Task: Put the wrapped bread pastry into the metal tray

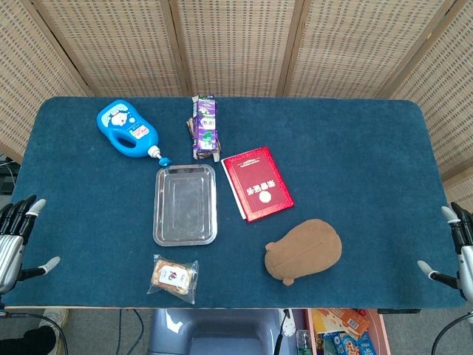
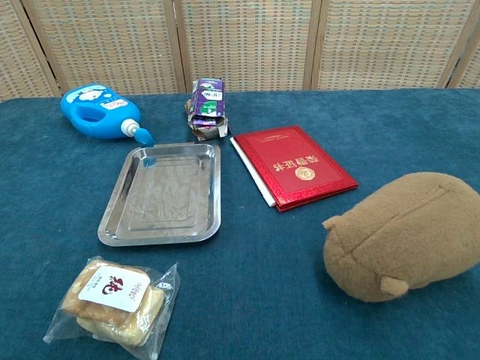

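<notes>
The wrapped bread pastry (image 1: 174,277) (image 2: 114,299) lies in clear plastic near the table's front edge, just in front of the metal tray (image 1: 185,205) (image 2: 163,194). Nothing lies in the tray. My left hand (image 1: 16,238) hovers at the table's left edge with fingers spread and nothing in it, well to the left of the pastry. At the right edge my right hand (image 1: 458,248) is likewise spread and holds nothing. Neither hand shows in the chest view.
A blue detergent bottle (image 1: 127,130) lies at the back left. A purple carton (image 1: 205,127) lies behind the tray. A red booklet (image 1: 258,183) sits to the tray's right, and a brown plush toy (image 1: 304,251) lies front right.
</notes>
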Tool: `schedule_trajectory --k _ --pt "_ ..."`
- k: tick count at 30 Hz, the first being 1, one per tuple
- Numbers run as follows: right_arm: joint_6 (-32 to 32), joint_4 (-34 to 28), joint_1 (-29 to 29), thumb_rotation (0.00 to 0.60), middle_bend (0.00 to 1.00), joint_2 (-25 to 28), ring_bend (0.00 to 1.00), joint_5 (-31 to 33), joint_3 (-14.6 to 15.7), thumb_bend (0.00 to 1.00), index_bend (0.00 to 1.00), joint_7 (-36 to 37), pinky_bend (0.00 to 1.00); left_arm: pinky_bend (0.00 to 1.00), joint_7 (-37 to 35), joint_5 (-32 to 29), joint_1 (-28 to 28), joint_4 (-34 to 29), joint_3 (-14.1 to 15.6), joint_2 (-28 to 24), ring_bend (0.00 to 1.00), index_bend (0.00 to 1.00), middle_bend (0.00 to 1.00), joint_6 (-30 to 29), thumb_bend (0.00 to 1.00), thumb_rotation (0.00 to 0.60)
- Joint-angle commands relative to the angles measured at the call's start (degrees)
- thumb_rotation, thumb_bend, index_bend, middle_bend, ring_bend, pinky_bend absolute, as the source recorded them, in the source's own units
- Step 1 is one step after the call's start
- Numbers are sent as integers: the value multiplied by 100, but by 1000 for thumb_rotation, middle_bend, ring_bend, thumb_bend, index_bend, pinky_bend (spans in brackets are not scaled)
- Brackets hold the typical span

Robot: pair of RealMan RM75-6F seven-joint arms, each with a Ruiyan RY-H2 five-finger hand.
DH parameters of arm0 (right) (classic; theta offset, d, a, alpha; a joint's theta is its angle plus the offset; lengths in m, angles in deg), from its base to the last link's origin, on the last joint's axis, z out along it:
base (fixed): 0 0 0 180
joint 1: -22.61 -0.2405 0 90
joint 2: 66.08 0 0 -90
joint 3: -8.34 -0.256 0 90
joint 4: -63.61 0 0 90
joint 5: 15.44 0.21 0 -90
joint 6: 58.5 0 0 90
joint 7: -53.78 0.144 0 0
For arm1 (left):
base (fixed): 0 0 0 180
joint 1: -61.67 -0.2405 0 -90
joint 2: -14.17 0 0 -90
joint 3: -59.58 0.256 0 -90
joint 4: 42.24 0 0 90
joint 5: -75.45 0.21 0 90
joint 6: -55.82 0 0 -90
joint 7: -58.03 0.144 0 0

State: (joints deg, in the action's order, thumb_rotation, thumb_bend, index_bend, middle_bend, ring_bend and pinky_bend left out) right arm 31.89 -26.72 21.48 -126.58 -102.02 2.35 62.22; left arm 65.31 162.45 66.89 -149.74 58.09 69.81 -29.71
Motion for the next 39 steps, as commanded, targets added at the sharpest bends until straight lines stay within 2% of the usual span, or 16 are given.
schedule_trajectory --k 1,6,9,15,19,22,27,29,35,39 --pt "-2 -22 9 600 0 18 0 18 2 0 0 5 0 0 22 8 4 3 13 5 0 0 0 23 0 600" --pt "2 -63 24 600 0 56 0 42 1 0 0 55 0 0 89 87 56 -13 79 9 0 0 0 170 0 600" --pt "14 -78 35 600 0 80 0 66 -12 0 0 104 0 0 12 392 217 10 203 42 0 0 0 462 0 600" --pt "-91 -88 10 600 0 99 0 143 -15 0 0 105 0 0 -780 1626 1121 814 573 720 0 0 0 1654 0 600" --pt "-85 -97 10 600 0 95 0 157 -25 0 0 80 0 0 -893 1985 1471 1119 701 1162 0 0 0 2060 0 600" --pt "-104 -86 10 600 0 96 0 205 -39 0 0 91 0 1 -682 2135 1713 1183 748 1496 0 0 0 2418 0 600" --pt "-149 -44 3 600 0 109 0 287 -71 0 0 182 0 89 -76 1702 1918 1092 528 1980 0 8 0 2914 0 600" --pt "-153 -25 5 600 0 114 0 308 -82 0 0 222 0 187 184 1442 1970 1068 449 2115 14 73 20 3102 0 600" --pt "-197 8 -6 600 0 124 0 346 -96 0 0 293 0 390 689 942 2055 1028 364 2304 232 322 276 3393 0 600" --pt "-203 22 -7 600 0 125 0 356 -102 0 0 318 0 433 911 758 2053 1071 341 2445 313 416 371 3367 20 600"
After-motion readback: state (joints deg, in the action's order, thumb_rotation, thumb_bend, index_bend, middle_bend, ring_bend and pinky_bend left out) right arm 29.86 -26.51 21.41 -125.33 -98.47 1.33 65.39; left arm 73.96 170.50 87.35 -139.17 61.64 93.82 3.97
